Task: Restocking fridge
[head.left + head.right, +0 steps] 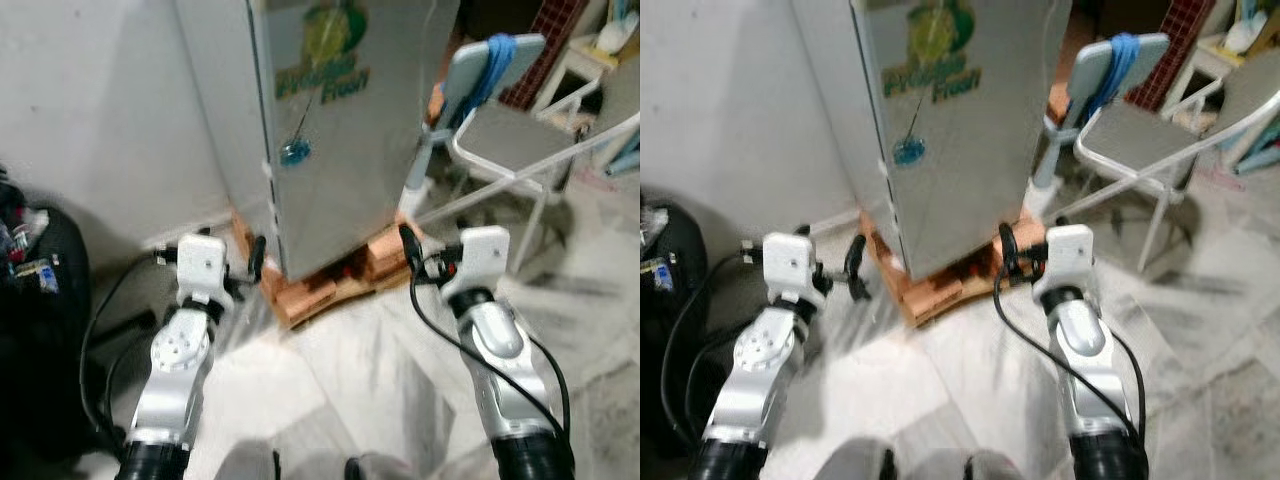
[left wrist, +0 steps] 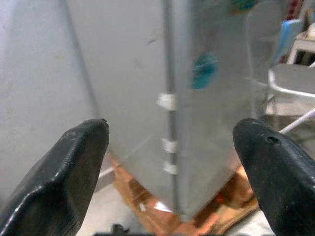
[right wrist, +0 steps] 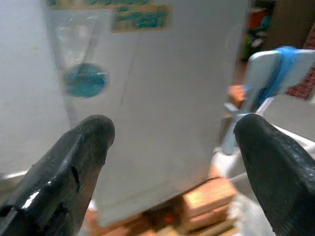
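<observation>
Straight ahead of the robot stands the fridge (image 1: 330, 120), door shut, tall and upright on some wooden blocks (image 1: 320, 285), its near corner edge pointing right between the two arms. Both pincers are empty with fingers spread wide: the left pincer (image 1: 255, 258) sits just off the corner by the door seam, the right pincer (image 1: 408, 245) near the door's lower far side. Left looks a touch nearer the seam, so I'd guess that one goes for the door.
</observation>
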